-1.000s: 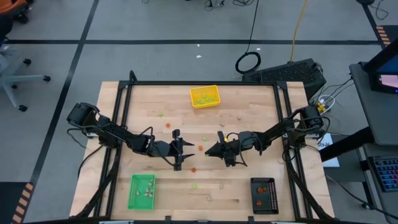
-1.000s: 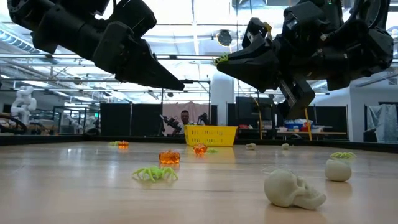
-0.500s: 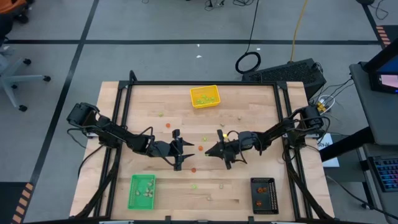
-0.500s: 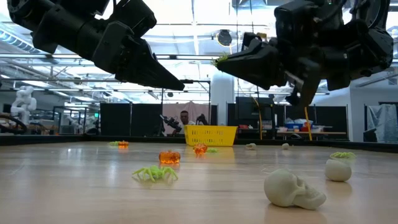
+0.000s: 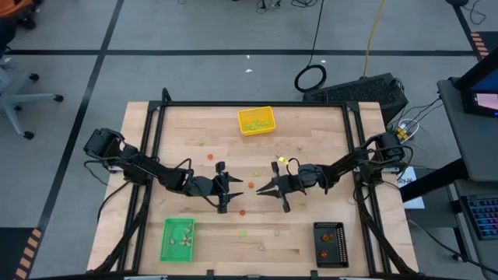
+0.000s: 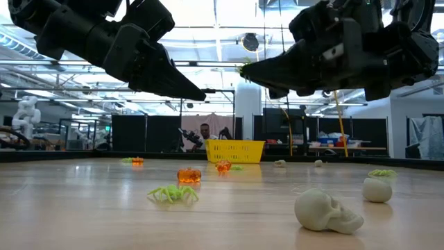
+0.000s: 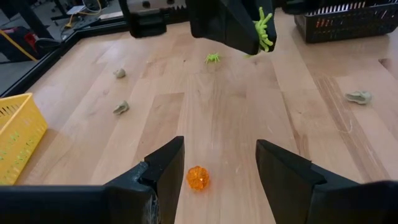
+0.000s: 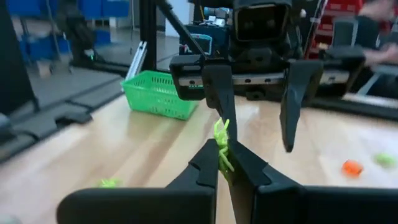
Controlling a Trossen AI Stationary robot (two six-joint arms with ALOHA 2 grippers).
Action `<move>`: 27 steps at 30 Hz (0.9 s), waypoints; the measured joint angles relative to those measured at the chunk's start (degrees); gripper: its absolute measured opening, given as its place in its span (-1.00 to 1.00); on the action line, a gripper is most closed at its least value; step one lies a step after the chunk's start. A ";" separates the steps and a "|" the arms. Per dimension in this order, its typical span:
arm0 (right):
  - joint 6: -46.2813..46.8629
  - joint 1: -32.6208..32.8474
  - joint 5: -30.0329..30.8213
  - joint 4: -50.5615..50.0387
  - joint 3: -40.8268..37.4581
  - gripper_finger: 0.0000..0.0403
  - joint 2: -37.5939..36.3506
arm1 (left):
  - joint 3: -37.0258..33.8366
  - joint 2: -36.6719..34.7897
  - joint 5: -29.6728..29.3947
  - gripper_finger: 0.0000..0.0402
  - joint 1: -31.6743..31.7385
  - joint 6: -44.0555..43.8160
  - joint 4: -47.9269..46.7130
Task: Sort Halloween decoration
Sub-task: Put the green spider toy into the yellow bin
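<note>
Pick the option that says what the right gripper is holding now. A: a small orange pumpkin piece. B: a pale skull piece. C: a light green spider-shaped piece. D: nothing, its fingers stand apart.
C: in the right wrist view the right gripper is shut on a light green spider-shaped piece, whose legs stick out above the dark fingertips; the left wrist view shows the same green piece at that gripper's tip, above the wooden table.

No readable text

No lettering, label, brand, number or sign can be made out in any view.
</note>
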 joint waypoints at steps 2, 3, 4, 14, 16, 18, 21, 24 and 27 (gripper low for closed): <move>4.27 0.00 0.00 0.00 0.00 -0.97 0.00 | 0.00 0.00 0.00 -0.01 0.00 0.00 0.00; 6.46 0.00 0.00 0.00 0.00 -0.97 0.00 | 0.00 0.00 0.00 -0.01 0.00 0.00 0.00; 8.53 0.00 0.00 0.00 0.00 -0.97 0.00 | 0.00 0.00 0.00 -0.01 0.00 -0.01 0.00; 24.88 0.02 -0.02 -0.14 0.00 -0.97 0.00 | 0.00 0.00 0.04 -0.01 0.00 -3.50 -0.04; 28.09 0.02 -0.03 -0.68 0.00 -0.97 0.00 | 0.00 0.00 0.07 -0.01 0.00 -3.50 -0.05; 31.16 0.02 -0.02 -1.45 0.00 -0.97 0.00 | 0.00 0.00 0.09 -0.01 0.00 -3.56 -0.06; 35.27 0.02 1.05 -2.48 0.00 -0.97 0.00 | 0.00 0.00 0.25 -0.01 0.00 -4.39 -0.08; 37.18 0.02 2.91 -2.76 0.01 -0.97 0.00 | 0.00 0.00 0.33 -0.01 0.00 -4.48 -0.09; 35.74 -0.86 2.89 -2.26 0.31 -0.97 0.00 | 0.00 0.00 0.33 -0.01 0.00 -4.48 -0.13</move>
